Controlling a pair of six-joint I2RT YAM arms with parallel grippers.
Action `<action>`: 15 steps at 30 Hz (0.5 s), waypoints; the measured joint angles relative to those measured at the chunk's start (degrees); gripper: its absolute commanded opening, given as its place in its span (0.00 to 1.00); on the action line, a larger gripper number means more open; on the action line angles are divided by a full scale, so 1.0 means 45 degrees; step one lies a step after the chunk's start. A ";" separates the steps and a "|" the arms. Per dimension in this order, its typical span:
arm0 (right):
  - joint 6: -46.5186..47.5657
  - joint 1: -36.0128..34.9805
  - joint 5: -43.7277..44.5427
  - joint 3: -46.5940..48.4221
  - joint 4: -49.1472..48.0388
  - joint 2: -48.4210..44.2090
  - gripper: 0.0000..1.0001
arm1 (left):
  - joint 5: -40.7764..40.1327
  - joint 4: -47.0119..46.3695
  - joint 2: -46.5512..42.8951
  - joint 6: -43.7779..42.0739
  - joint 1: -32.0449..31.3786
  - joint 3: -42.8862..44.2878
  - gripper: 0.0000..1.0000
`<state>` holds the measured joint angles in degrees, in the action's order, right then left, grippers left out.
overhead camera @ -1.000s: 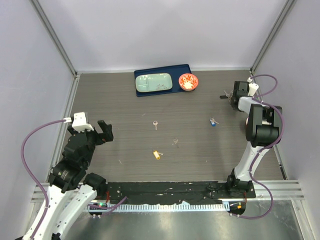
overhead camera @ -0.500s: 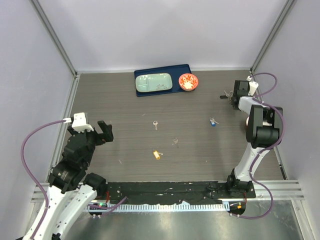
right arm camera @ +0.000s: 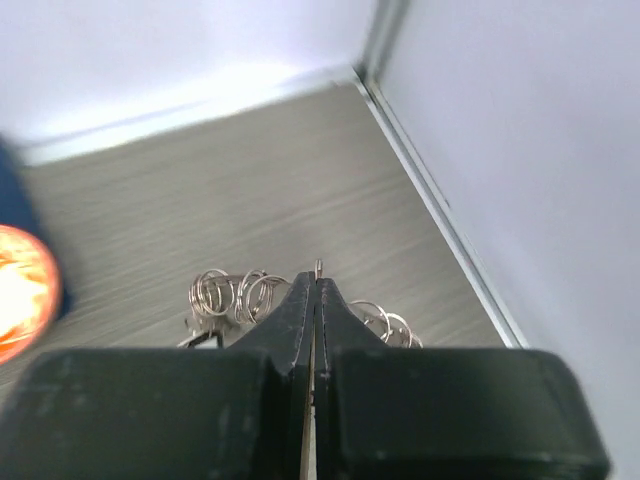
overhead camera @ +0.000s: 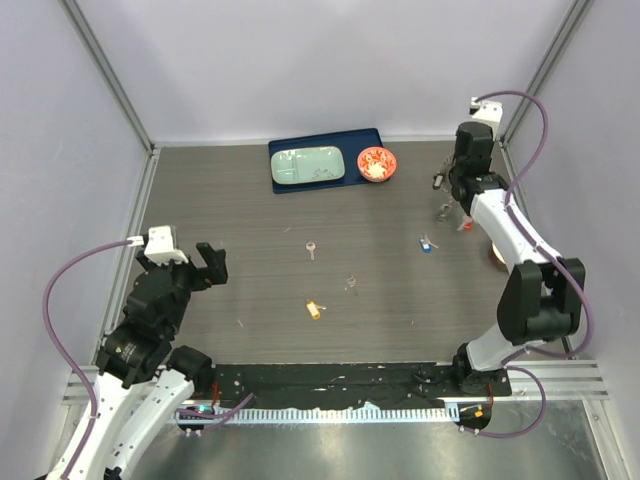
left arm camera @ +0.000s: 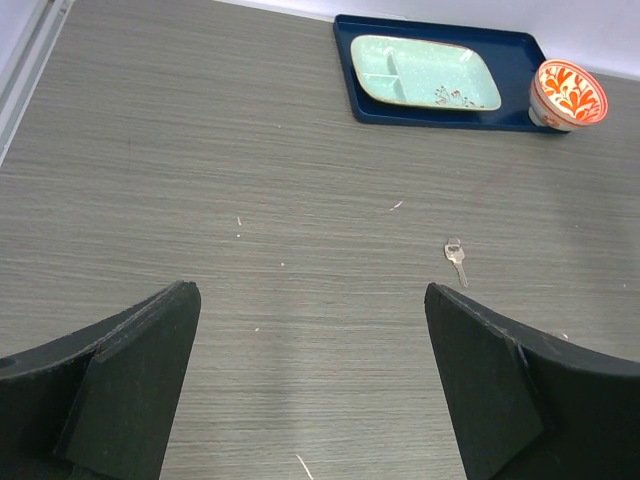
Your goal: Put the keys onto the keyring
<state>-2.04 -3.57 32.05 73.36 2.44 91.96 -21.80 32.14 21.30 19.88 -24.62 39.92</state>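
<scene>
**Keyring up, three keys still loose**

Since a second ago my right arm had risen near the far right wall at 2 o'clock, carrying the keyring (overhead camera: pixel 445 208) up with it.

Nearest me, at 8 o'clock, my left gripper (left arm camera: pixel 308 300) hung spread wide with nothing between its fingers. Past it the yellow-headed key (overhead camera: pixel 314 309) lay flat at 7 o'clock, and the small wire loop (overhead camera: pixel 350 283) sat near the table's middle. Further on were the plain silver key (overhead camera: pixel 311 248) at 9 o'clock and the blue-headed key (overhead camera: pixel 427 243) at 3. Beyond that, my right gripper (right arm camera: pixel 315 290) was pinched fully closed on the ring's thin wire, its keys and a red tag (overhead camera: pixel 466 226) dangling below. At 12 o'clock stood the blue tray (overhead camera: pixel 365 140) with the green plate (overhead camera: pixel 308 165) and the red bowl (overhead camera: pixel 377 164).

I judged the pinch the weak point. So thin a wire could twist or slide between the pads, and the hanging bunch could swing or drag on the table. The loose keys lay flat, so my left fingers might skid over them, or take the loop by mistake.

I counted three loose keys, one loop, one ring, one tray, one plate and two bowls. The keys on the ring were too small to count.
</scene>
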 measured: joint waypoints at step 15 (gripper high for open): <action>0.1044 -0.3322 -0.6834 -0.1841 0.0617 -0.7082 0.01 | 0.2584 -0.0899 -0.0117 -0.0510 0.0000 -0.0092 1.00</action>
<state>2.66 -18.52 1.30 65.08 5.21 60.10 -10.17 28.10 20.78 17.58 -24.62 39.51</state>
